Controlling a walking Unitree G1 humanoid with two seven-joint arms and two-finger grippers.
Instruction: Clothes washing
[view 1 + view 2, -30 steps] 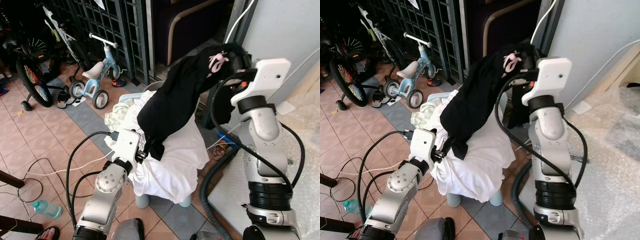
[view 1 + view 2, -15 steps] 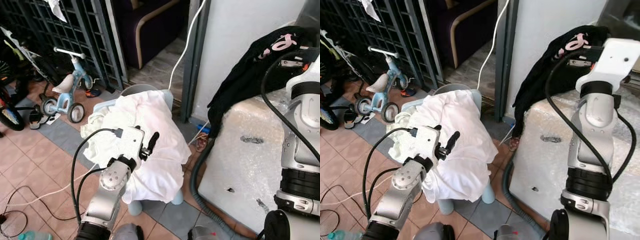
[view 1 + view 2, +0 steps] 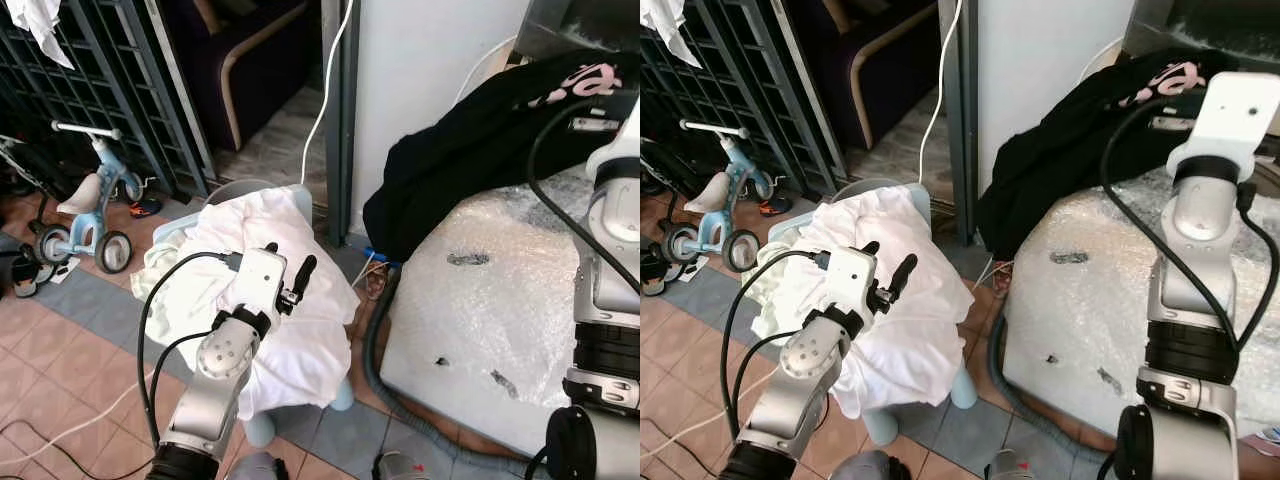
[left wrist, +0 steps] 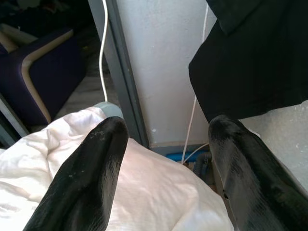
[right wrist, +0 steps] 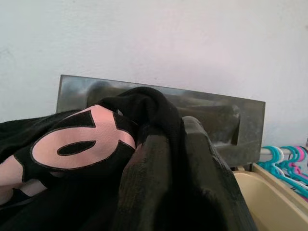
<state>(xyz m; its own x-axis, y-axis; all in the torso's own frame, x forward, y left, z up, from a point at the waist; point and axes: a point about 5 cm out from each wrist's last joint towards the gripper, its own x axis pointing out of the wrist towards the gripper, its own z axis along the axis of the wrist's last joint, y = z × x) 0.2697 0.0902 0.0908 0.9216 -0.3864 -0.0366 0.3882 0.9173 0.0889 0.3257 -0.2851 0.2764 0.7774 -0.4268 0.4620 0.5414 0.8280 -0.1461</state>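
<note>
A black garment with a pink print hangs from my raised right arm. It drapes down over the corner of the bubble-wrapped washing machine. My right gripper is shut on the black garment, whose folds cover the fingers. A pile of white clothes lies heaped on a pale blue stool to the left of the machine. My left gripper hovers open just over the white pile, nothing between its fingers.
A grey hose curls on the tiled floor beside the machine. A white cable runs down the door frame. A child's tricycle stands by the black gate. A dark armchair sits behind. Coloured hangers lie near the machine.
The view has swung right. My right arm has carried the black garment off the white pile and over to the wrapped machine. The left gripper stays open over the pile.
</note>
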